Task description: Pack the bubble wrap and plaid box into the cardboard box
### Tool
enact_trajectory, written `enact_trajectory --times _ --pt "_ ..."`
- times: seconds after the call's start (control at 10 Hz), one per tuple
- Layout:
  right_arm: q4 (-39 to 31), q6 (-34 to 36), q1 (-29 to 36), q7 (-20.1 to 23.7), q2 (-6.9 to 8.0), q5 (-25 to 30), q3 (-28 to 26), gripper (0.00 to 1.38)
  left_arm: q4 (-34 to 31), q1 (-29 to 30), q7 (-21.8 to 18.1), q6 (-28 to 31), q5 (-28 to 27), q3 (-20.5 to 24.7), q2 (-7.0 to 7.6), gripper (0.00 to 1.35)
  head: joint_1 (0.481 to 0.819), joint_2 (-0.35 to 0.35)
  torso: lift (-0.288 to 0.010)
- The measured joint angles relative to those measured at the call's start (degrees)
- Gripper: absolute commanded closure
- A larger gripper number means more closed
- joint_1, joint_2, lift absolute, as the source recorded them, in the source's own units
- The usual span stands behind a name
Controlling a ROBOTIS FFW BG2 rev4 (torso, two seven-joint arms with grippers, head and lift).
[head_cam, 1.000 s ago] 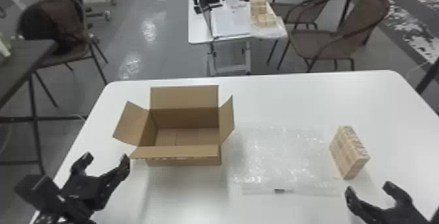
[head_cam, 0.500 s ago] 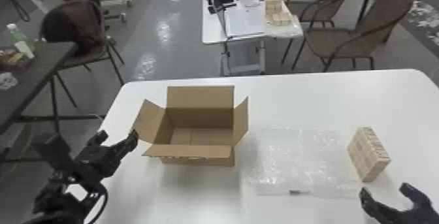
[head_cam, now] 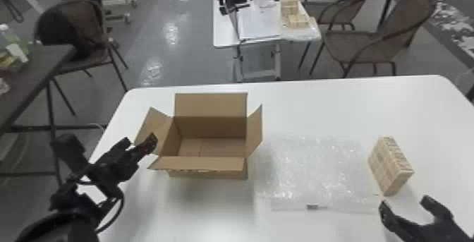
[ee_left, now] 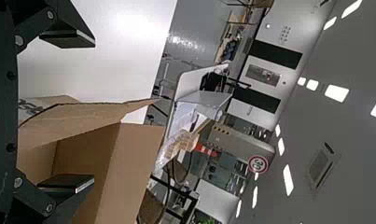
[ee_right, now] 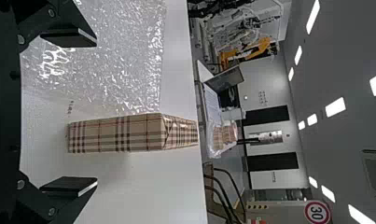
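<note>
The cardboard box (head_cam: 208, 169) stands with its flaps spread and nothing inside it. Flat on the table to its right lies the bubble wrap (head_cam: 314, 170), and the plaid box (head_cam: 389, 165) stands on edge beside it. My left gripper (head_cam: 141, 144) is at the cardboard box's left flap; in the left wrist view the left gripper (ee_left: 78, 112) is open, the box's flaps showing between and beyond its fingers. Just in front of the plaid box is my right gripper (head_cam: 405, 202), open. Seen from the right wrist, the plaid box (ee_right: 125, 134) lies beyond the open right gripper (ee_right: 80, 112), not touched.
The white table (head_cam: 338, 100) has bare surface behind the bubble wrap. A dark side table (head_cam: 31, 72) stands off its left edge. Farther back are a small white table (head_cam: 225, 35) with things on it and several chairs, one a brown armchair (head_cam: 374, 43).
The head view has shifted, so the table and its things sit farther right in it. My left arm has come forward and closer to the cardboard box's left flap. The right gripper stays by the plaid box.
</note>
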Motion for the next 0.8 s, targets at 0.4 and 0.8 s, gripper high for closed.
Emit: enact_trajectory --times 0.4,0.8 --pt "0.66 0.13 -0.59 0.0 0.0 -0.29 0.33 0.23 6.43 -4.07 -0.15 -3.37 -0.49 -0.41 1.38 0.72 0.695 0.155 -0.089" --pt "0.67 0.2 -0.77 0.0 0.0 -0.4 0.35 0.23 10.05 -5.57 0.19 -9.13 -2.12 -0.8 1.38 1.21 0.695 0.161 -0.089"
